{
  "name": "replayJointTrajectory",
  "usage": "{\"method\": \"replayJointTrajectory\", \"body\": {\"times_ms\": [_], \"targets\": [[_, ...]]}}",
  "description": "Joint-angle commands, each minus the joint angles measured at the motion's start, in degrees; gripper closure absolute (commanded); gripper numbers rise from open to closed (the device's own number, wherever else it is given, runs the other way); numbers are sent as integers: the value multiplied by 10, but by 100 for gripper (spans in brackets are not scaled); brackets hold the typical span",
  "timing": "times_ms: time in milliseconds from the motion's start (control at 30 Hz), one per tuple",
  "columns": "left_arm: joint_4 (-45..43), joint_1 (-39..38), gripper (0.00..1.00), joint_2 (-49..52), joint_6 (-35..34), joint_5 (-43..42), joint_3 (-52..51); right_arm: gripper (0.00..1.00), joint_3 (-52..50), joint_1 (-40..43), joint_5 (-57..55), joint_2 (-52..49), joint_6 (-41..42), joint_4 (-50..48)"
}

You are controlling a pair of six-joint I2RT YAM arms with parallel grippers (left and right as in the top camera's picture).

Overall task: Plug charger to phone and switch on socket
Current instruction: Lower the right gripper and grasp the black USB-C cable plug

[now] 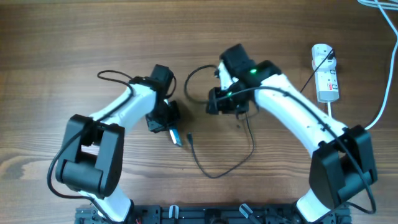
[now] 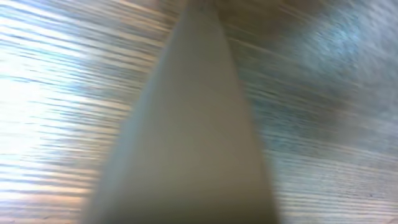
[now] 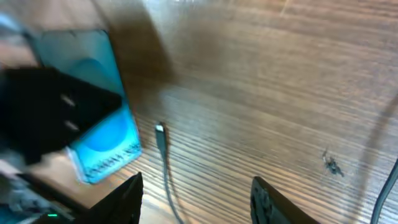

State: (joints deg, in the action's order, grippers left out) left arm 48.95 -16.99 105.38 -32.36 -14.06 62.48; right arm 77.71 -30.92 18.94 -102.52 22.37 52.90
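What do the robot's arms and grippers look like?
The left arm and right arm have white rounded links, black joints and thin black cables alongside. The left gripper and right gripper are black. A green light shows near the right wrist.

Two robot arms are reaching over one wooden table (image 1: 62, 37) — one left arm (image 1: 121, 106) and one right arm (image 1: 298, 112). Each is carrying one gripper, making two: the left gripper (image 1: 169, 127) and the right gripper (image 3: 196, 190). The right gripper is showing two fingers (image 3: 127, 199) in its own camera. One phone (image 3: 102, 137) with a teal screen is appearing. One thin black cable (image 1: 214, 171) is lying on the wood, ending in one small plug (image 3: 160, 130). One white power strip (image 1: 326, 74) is sitting at the far right, with one white cable (image 1: 388, 81) running beside it. One small dark speck (image 3: 331, 165) is marking the table. The left wrist view is giving just one blurred pale shape (image 2: 186, 137) — too close to name.
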Motion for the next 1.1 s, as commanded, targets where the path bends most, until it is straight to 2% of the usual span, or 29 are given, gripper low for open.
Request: {"method": "replayJointTrajectory", "body": {"times_ms": [0,67,100,267,300,367,467,533,633,867,967,1067], "targets": [[7,79,96,3,-6,-116,43,48,6,-70,-65,-2,-11,-7],[-13,134,96,3,6,-215,47,48,5,-120,-88,-4,3,-28],[-16,169,96,3,6,-243,47,48,5,-157,-134,-9,44,-45],[12,243,96,3,7,-251,47,47,5,-210,-162,-45,78,-57],[18,253,96,3,27,-256,47,47,5,-214,-162,-60,78,-57],[28,255,96,3,51,-256,47,47,5,-215,-162,-100,78,-64],[32,255,96,3,52,-256,47,49,5,-215,-162,-156,79,-76],[32,255,96,3,52,-256,47,60,6,-213,-159,-185,96,-71],[32,255,96,3,52,-256,47,68,7,-211,-159,-184,107,-60],[30,255,96,3,52,-255,47,68,7,-211,-130,-184,113,-24],[30,255,96,3,52,-255,47,82,7,-208,-131,-184,112,-25],[30,255,96,3,52,-256,47,82,7,-181,-159,-184,124,-2]]}}
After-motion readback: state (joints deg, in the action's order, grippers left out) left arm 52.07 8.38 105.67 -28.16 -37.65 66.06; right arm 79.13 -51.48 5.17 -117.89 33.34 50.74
